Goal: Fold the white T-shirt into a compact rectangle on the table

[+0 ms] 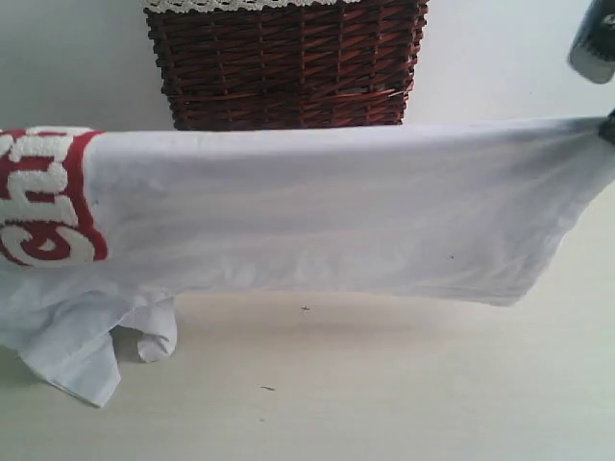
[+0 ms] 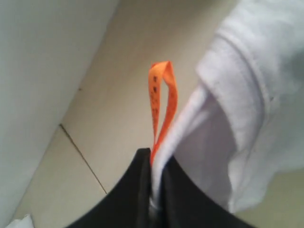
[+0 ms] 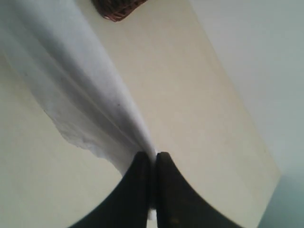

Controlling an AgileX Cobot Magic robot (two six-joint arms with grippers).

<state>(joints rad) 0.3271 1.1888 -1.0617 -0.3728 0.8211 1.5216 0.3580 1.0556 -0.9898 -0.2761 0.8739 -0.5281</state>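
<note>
The white T-shirt hangs stretched across the exterior view above the table, its red lettered band at the left and a loose part drooping onto the table at the lower left. My left gripper is shut on the shirt's collar edge beside an orange loop tag; it is out of the exterior view. My right gripper is shut on a thin white edge of the shirt; a dark part of it shows at the right edge of the exterior view.
A dark red-brown wicker basket with a lace-trimmed liner stands behind the shirt at the back of the table. In the right wrist view the basket shows at one corner. A dark part of the right arm sits at the upper right.
</note>
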